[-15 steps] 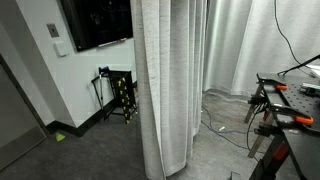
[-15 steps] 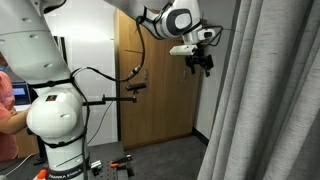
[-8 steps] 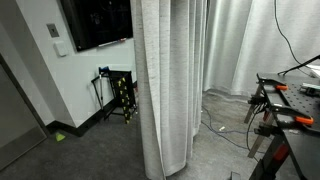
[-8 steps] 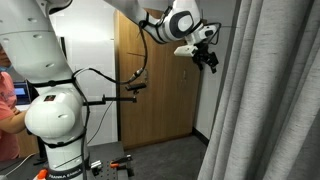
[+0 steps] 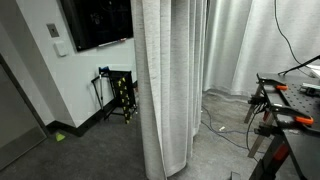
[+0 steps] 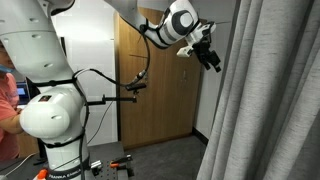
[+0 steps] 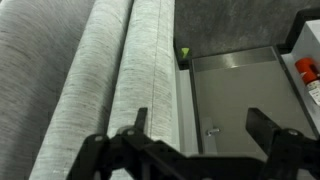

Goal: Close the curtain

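Note:
The curtain is a tall off-white woven drape with vertical pleats, hanging to the floor. It fills the right of an exterior view and the left of the wrist view. My gripper is high in the air, just left of the curtain's edge and apart from it. In the wrist view the gripper is open and empty, its dark fingers spread wide, the left one over the curtain's edge.
A smoother white curtain hangs farther back. A wall screen and a small rack are left of the curtain. A workbench with clamps is on the right. A wooden door stands behind the arm.
My gripper has moved right, toward the curtain's edge, and tilted. The curtain has not moved.

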Controlling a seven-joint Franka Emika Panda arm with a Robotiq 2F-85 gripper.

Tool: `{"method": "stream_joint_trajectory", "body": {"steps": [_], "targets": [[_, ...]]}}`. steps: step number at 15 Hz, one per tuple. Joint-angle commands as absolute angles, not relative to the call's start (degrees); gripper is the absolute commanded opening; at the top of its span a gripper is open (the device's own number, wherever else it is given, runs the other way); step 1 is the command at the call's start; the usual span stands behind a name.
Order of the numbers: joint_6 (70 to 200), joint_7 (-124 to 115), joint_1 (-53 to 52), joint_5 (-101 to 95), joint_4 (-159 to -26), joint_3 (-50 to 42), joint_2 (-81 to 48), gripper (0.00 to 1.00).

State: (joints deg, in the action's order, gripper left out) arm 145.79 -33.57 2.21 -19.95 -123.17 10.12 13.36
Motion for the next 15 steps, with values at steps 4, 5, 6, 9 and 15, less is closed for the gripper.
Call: {"method": "stream_joint_trajectory", "body": {"steps": [4, 5, 6, 9, 15], "targets": [[146.0, -52.3, 7.4, -37.8, -120.3, 13.2, 12.6, 1.0], [146.4, -55.2, 7.8, -41.5, -120.0, 13.2, 12.4, 1.0], [146.2, -57.8, 7.9, -44.9, -119.7, 13.1, 12.3, 1.0], [145.6, -64.4, 7.2, -53.2, -119.4, 12.2, 12.0, 1.0], [147.3, -66.1, 4.2, -56.8, -120.0, 9.4, 10.1, 1.0]]}}
